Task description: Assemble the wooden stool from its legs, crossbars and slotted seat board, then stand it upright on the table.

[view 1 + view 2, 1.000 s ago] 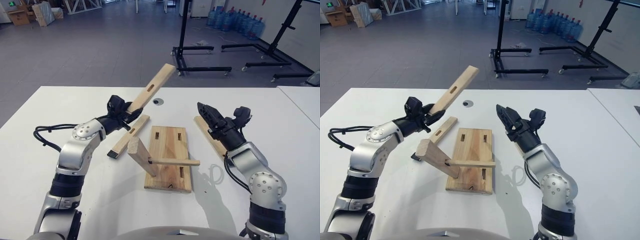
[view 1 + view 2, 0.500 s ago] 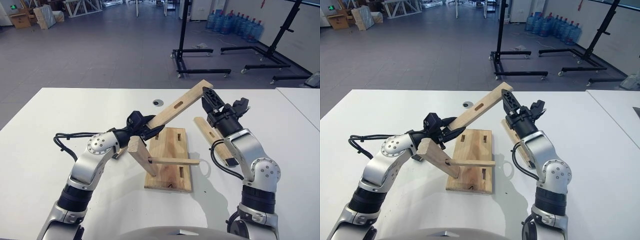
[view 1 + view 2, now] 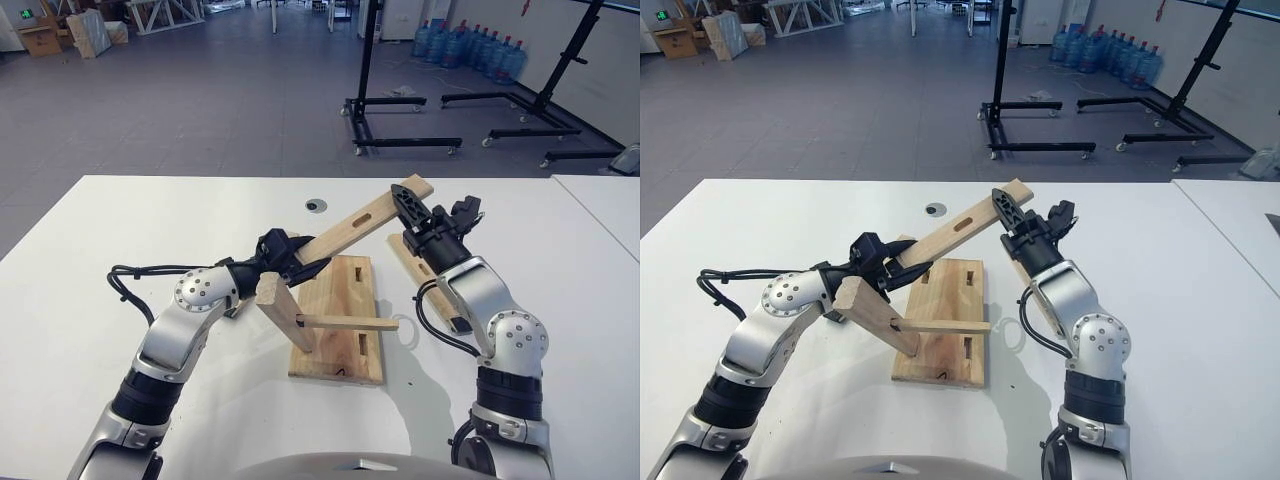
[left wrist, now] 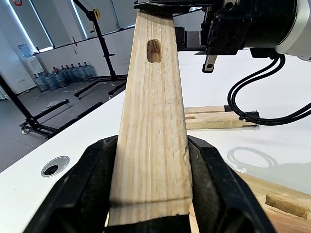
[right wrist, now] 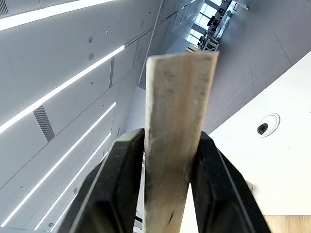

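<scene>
Slanting above the white desk (image 3: 100, 230), a slotted stool leg (image 3: 372, 214) is gripped at both ends. The left fingers (image 4: 92, 194) clench its lower end and the right fingers (image 5: 121, 179) clench its raised far end. Beneath it the slotted seat board (image 3: 330, 345) lies flat on the desk. A second leg (image 3: 285, 312), with a thin crossbar (image 3: 345, 322) plugged into it, rests tilted on the board's left side. Another leg (image 4: 214, 119) lies flat on the desk just beside the board, to its right.
</scene>
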Robot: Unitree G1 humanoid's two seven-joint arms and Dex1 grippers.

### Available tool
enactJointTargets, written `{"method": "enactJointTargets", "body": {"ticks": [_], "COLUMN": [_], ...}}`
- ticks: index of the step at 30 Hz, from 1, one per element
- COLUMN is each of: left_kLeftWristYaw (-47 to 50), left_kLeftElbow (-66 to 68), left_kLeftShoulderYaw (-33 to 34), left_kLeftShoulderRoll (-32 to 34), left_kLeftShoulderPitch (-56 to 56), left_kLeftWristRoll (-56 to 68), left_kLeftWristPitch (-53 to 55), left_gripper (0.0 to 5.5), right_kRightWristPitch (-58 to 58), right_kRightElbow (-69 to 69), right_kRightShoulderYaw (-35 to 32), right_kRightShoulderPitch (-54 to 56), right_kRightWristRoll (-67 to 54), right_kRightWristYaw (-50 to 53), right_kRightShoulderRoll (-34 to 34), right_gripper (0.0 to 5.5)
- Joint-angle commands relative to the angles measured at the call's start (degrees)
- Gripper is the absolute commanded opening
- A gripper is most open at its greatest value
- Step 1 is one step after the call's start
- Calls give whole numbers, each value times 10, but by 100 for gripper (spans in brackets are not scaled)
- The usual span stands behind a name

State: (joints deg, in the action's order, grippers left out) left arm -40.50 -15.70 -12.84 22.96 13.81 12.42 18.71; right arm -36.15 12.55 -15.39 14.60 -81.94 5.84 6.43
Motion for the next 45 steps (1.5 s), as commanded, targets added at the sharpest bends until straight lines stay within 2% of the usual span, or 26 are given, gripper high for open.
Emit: {"method": "enactJointTargets", "body": {"ticks": [1, 5, 6, 13, 16, 19, 22, 26, 33, 40, 45], "left_kLeftWristYaw": [1, 15, 21, 41, 23, -53, -94, -142, -134, -200, -175], "left_kLeftElbow": [2, 11, 18, 14, -1, -13, -19, -106, -153, -148, -160], "left_kLeftShoulderYaw": [3, 30, 42, 136, 234, 336, 383, 340, 307, 235, 211], "left_kLeftShoulderRoll": [2, -13, -17, -15, 43, 150, 216, 261, 246, 268, 243], "left_kLeftShoulderPitch": [-6, 3, 9, 54, 57, 54, 59, -6, -2, -11, -10], "left_kLeftWristRoll": [-3, 21, 26, 104, 205, 393, 508, 513, 561, 505, 485], "left_kLeftWristPitch": [-3, 1, 1, 47, 138, 304, 388, 396, 387, 358, 340], "left_gripper": [202, 202, 238, 328, 328, 328, 328, 328, 328, 328, 328], "right_kRightWristPitch": [-1, 5, 10, 82, 83, 71, 61, 59, 47, 38, 31], "right_kRightElbow": [6, 5, 4, -16, 3, 4, -1, -6, -7, -26, -24], "right_kRightShoulderYaw": [0, 1, 0, -13, -24, -44, -64, -71, -57, -62, -58], "right_kRightShoulderPitch": [-5, -8, -8, 7, 0, -21, -40, -61, -65, -63, -69], "right_kRightWristRoll": [5, 16, 23, 145, 174, 197, 223, 253, 276, 285, 295], "right_kRightWristYaw": [-1, -9, -11, 1, 2, -16, -28, -39, -27, -7, -1], "right_kRightShoulderRoll": [-2, -7, -9, -13, 7, 47, 89, 103, 85, 78, 73], "right_gripper": [105, 103, 102, 100, 100, 100, 100, 100, 100, 100, 100]}}
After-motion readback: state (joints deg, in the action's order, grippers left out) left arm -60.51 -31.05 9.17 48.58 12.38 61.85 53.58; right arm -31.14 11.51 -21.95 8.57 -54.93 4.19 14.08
